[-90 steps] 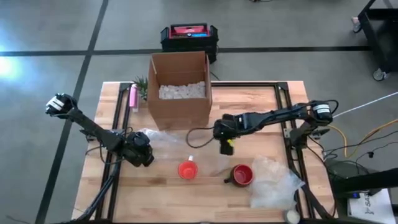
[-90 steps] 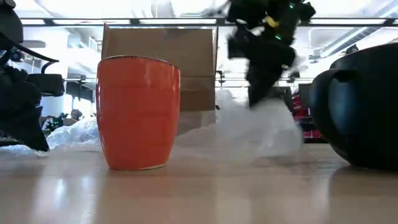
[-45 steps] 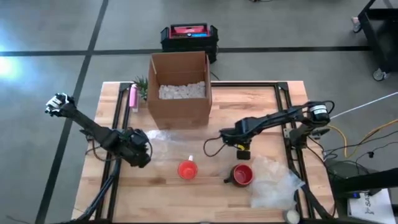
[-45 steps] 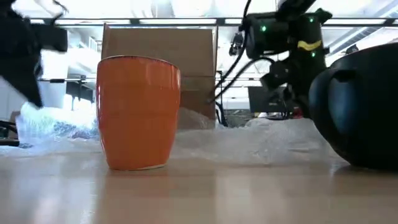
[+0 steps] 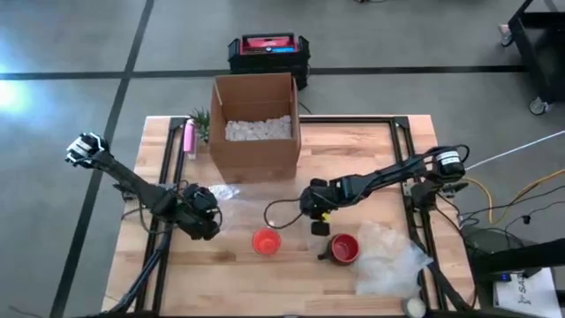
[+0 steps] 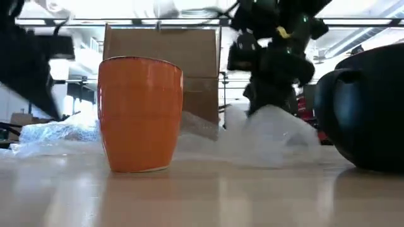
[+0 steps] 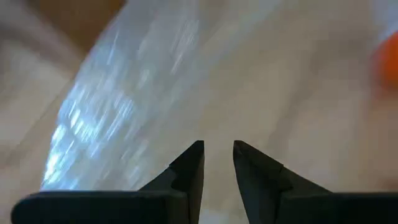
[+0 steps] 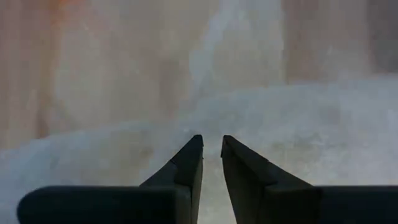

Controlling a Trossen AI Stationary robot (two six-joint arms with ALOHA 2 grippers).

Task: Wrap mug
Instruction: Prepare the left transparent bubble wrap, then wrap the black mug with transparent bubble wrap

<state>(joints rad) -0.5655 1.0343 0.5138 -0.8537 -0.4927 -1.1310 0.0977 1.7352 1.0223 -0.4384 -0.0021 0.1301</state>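
The orange mug [image 5: 266, 240] stands upright on the desk [image 5: 371, 150], in front of the cardboard box [image 5: 254, 126]; the bubble wrap sheet [image 6: 265, 135] lies between box and mug; the left gripper [image 7: 218, 163], left of the mug, and the right gripper [image 8: 212, 155], right of it, each show a narrow gap over the film, grip unclear; pinch both edges firmly and draw the sheet evenly toward the mug without tipping it.

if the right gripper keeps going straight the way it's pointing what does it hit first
Most likely the clear bubble wrap lying on the table; the right gripper points down at it. Depth is unclear.
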